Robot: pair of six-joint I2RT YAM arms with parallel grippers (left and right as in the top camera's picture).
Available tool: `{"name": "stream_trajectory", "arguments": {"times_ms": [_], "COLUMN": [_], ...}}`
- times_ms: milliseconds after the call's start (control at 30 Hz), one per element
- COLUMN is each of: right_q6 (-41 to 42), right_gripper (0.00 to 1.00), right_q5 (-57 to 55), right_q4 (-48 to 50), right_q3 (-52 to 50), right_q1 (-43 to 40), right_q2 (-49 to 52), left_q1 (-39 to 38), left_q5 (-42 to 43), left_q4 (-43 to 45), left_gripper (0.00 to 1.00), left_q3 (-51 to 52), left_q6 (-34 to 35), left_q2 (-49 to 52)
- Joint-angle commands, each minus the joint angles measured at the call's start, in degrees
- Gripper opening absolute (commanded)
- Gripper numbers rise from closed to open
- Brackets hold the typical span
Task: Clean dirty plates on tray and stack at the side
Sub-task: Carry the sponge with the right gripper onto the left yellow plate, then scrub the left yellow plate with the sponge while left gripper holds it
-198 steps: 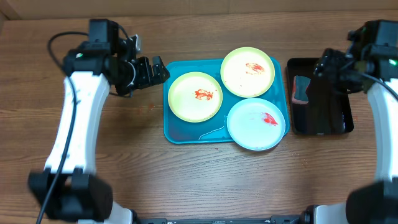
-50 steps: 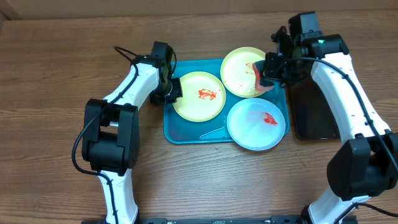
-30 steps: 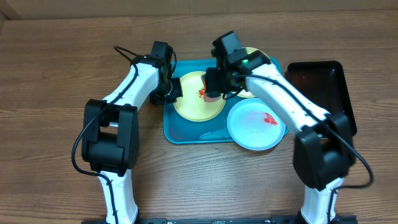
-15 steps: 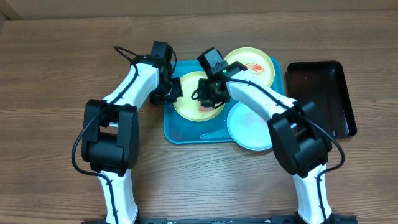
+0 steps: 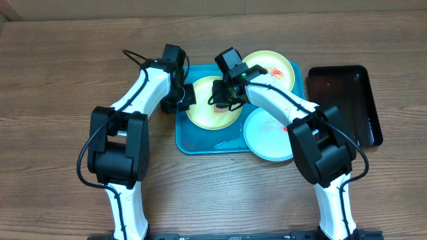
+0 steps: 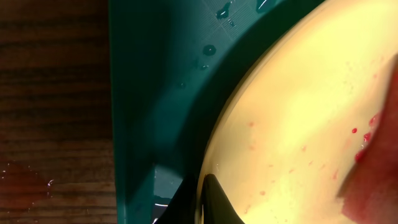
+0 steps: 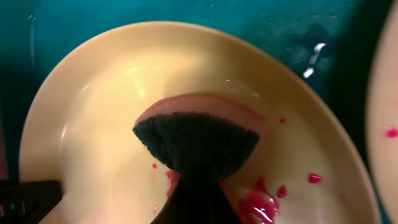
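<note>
L gripper [image 5: 185,97] clamps rim of left green plate [image 5: 205,117], which sits on blue tray [image 5: 193,140]. R gripper [image 5: 223,101] pinches sponge [image 7: 196,140], pressing it onto that plate w/ red smears [image 7: 261,202] alongside.

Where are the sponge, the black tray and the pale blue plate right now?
sponge [image 7: 198,144], right wrist view, dark scrubbing face.
black tray [image 5: 353,93], overhead view, bare floor.
pale blue plate [image 5: 262,139], overhead view, uncovered left half.
</note>
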State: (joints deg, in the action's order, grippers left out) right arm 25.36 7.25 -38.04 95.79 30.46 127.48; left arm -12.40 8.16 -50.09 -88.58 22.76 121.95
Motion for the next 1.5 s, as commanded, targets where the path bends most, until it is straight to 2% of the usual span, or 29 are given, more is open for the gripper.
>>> {"name": "stream_trajectory", "arguments": {"times_ms": [0,233,333,533,867,1200,1467], "right_q6": [-1.84,-0.85,1.9,4.9,3.5,0.07,4.11], "right_gripper": [0.04,0.04,0.04,0.04,0.04,0.04,0.04], "right_q5": [6.1,8.55,4.09,-5.88,-4.11,6.84,1.36], "right_q4": [-0.46,-10.12,-13.18,-10.38,0.96,-2.67,-10.78], "right_q3": [0.94,0.94,0.94,0.94,0.94,0.94,0.96], "right_q1": [0.24,1.57,0.81,-2.08,-1.16,4.66,3.8], "right_q2": [0.92,0.92,0.92,0.92,0.92,1.55,1.55], "left_q1": [-0.26,-0.26,-0.26,-0.26,-0.13,1.95,1.73], "left_q5": [-0.66,-0.68,-0.68,-0.7,-1.11,-1.09,-1.16], "left_q4": [-0.46,-0.42,-0.44,-0.5,-0.87,-0.83,-1.75], "left_gripper": [0.04,0.04,0.04,0.04,0.04,0.04,0.04], "left_q3": [0.68,0.68,0.68,0.68,0.68,0.66,0.68], "left_q6": [0.57,0.59,0.57,0.39,0.35,-2.1,-2.62], "left_q2": [-1.53,-1.53,-1.53,-1.53,-1.68,-7.41,-7.87]}}
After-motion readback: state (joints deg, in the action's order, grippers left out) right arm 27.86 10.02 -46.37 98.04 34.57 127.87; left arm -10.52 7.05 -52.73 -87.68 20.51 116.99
